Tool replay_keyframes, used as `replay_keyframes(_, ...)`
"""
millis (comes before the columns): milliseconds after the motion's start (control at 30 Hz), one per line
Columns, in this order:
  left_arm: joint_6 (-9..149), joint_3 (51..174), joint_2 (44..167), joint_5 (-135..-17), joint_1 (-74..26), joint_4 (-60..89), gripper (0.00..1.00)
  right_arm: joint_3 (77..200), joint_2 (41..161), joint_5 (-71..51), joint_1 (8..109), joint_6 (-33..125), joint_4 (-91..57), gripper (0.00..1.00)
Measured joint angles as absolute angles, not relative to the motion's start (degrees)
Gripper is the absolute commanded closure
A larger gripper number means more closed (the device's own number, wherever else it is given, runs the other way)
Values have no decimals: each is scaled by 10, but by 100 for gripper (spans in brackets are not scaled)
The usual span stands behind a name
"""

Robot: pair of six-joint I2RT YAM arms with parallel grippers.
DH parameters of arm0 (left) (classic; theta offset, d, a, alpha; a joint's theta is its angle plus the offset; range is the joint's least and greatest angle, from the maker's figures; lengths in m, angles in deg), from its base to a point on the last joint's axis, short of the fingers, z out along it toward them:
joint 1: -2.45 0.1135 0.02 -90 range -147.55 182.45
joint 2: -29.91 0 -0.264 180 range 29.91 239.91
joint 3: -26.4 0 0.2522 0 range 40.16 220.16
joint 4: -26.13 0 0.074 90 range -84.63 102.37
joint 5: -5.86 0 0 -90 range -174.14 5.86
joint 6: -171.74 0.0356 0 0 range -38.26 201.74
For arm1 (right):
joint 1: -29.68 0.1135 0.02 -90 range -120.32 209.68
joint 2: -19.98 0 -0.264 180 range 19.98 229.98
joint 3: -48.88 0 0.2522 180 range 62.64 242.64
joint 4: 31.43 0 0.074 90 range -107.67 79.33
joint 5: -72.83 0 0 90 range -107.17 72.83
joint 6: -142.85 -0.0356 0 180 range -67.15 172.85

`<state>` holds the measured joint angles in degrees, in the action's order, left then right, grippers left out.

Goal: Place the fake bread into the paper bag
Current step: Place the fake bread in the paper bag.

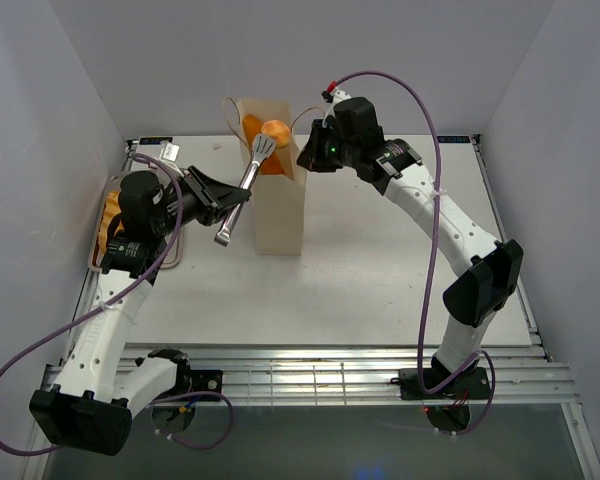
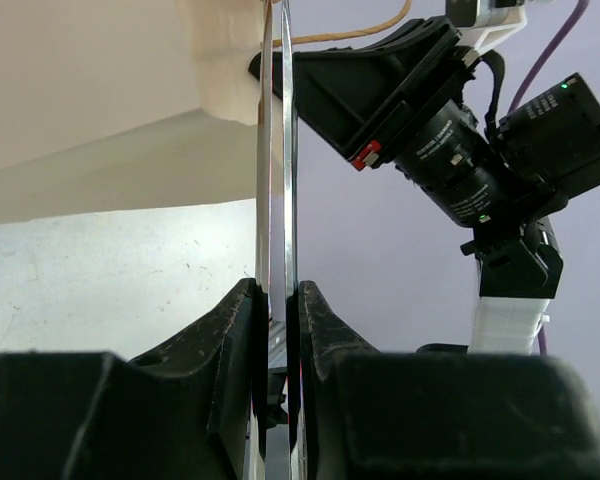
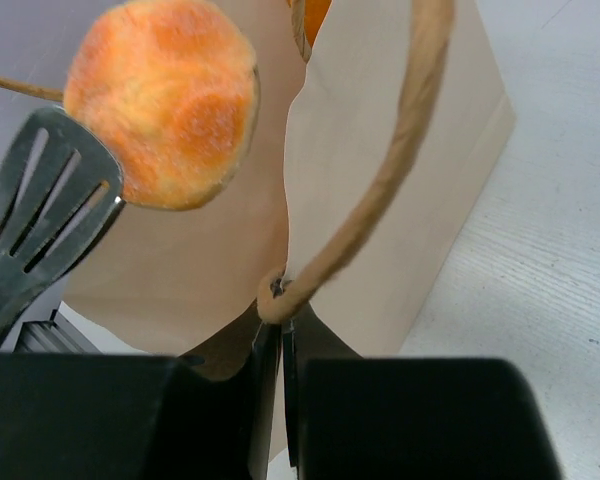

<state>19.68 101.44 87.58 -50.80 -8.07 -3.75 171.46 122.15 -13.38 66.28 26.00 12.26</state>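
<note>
My left gripper [image 2: 277, 305] pinches the tongs [image 2: 289, 180] holding the round roll [image 3: 160, 105] above the paper bag [image 3: 380, 200], whose rim my right gripper [image 3: 280, 345] clamps; I fear a slack squeeze could drop it outside.

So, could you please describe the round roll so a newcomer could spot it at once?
Find the tall tan paper bag standing mid-table. Right above its open mouth, slotted metal tongs hold a small round roll. It is the only bread in the air, ball-shaped, unlike the orange piece inside the bag.
</note>
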Motion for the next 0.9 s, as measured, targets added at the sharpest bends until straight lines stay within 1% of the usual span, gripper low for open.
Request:
replay_keyframes(200, 183, 985, 854, -506, -81, -46, 100, 1716, 1222, -134, 661, 260, 123, 92)
replay_keyframes(267, 179, 982, 851, -506, -81, -48, 92, 1716, 1222, -134, 661, 260, 123, 92)
replay_keyframes(433, 173, 982, 851, -507, -81, -48, 78, 1716, 1222, -136, 661, 260, 123, 92)
replay_keyframes(467, 173, 982, 851, -507, -81, -48, 73, 1716, 1222, -136, 660, 260, 123, 92)
replay_keyframes(633, 172, 982, 851, -508, -81, -48, 64, 1716, 1222, -136, 658, 260, 123, 92)
replay_keyframes(700, 172, 982, 851, -508, -81, -48, 57, 1716, 1222, -136, 657, 260, 123, 92)
replay_keyframes(800, 172, 982, 851, -509, -81, -48, 54, 1716, 1222, -136, 657, 260, 123, 92)
replay_keyframes(900, 172, 982, 851, -510, -81, -48, 55, 1716, 1222, -136, 657, 260, 122, 92)
